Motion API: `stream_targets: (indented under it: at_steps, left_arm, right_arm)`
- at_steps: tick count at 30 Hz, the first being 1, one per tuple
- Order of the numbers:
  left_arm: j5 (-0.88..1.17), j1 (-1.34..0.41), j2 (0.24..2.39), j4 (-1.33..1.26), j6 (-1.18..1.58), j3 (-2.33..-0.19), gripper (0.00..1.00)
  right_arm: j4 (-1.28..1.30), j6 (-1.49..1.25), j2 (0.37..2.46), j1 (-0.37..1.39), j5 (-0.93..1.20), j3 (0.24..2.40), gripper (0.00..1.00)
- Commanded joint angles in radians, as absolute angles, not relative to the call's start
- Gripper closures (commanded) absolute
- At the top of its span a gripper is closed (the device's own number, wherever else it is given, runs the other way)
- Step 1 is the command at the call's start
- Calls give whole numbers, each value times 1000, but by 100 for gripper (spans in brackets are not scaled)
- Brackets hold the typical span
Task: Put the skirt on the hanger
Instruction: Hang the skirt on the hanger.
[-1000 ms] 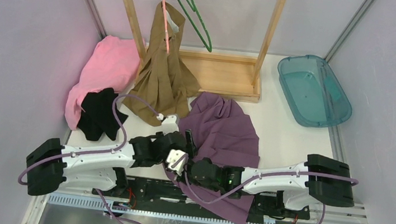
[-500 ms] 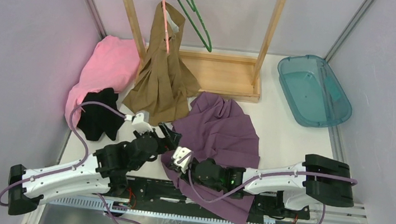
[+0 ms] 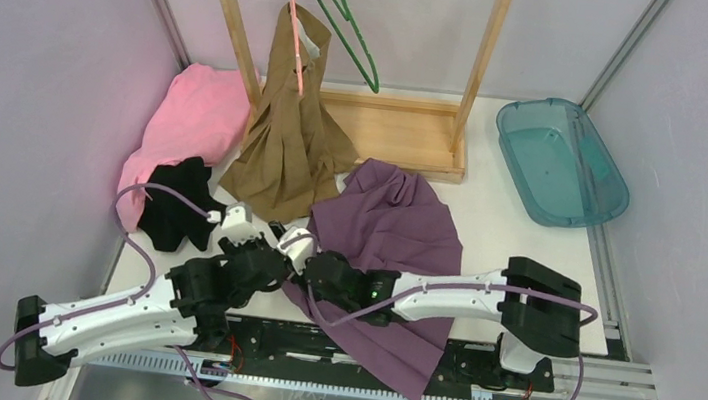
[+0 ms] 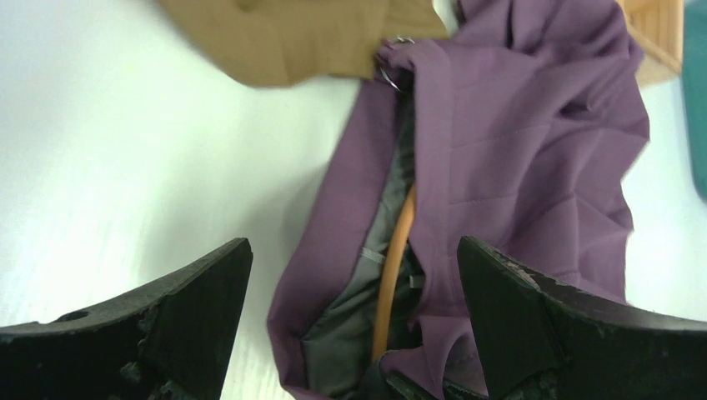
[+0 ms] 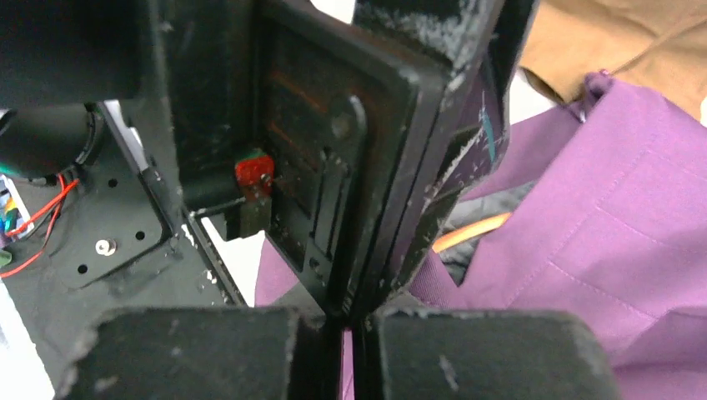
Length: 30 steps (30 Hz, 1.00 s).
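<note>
Seeing left gripper (image 4: 352, 250) spread wide over near-left edge of one purple skirt (image 3: 397, 230), mid-table; right gripper (image 5: 350, 333) pressed together beside it, pinch on cloth unclear. Counting one orange hanger (image 4: 392, 275) inside skirt; farther, one green hanger (image 3: 344, 28), one tan garment (image 3: 291, 143), one pink cloth (image 3: 193, 116), one black cloth (image 3: 178, 205), one teal tub (image 3: 556, 158).

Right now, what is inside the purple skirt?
Inside the purple skirt you can see grey lining and a thin orange bar, probably the hanger. The cloth covers the rest of it.
</note>
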<state>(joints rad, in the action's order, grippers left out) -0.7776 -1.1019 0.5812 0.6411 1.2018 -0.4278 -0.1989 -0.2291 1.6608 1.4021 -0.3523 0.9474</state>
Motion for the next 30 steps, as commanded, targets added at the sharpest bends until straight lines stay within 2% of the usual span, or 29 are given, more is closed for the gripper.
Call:
stream_targets:
  at_steps: [1, 3, 8, 11, 30]
  left_arm:
    - [-800, -1106, 540, 658, 1256, -425, 0]
    - [-789, -1106, 511, 663, 1258, -411, 0]
    - [-785, -1108, 454, 710, 1284, -391, 1]
    - [-788, -1107, 422, 736, 1292, -385, 1]
    - [-819, -1107, 334, 847, 1294, -434, 2]
  right_arm:
    - [-105, -257, 1730, 1340, -364, 1102, 99]
    - [-53, -277, 1766, 1320, -352, 1127, 99]
    - [11, -338, 1802, 1298, -359, 1112, 73]
    - [25, -360, 1800, 1294, -369, 1100, 64]
    - [299, -532, 1914, 1209, -559, 1246, 54]
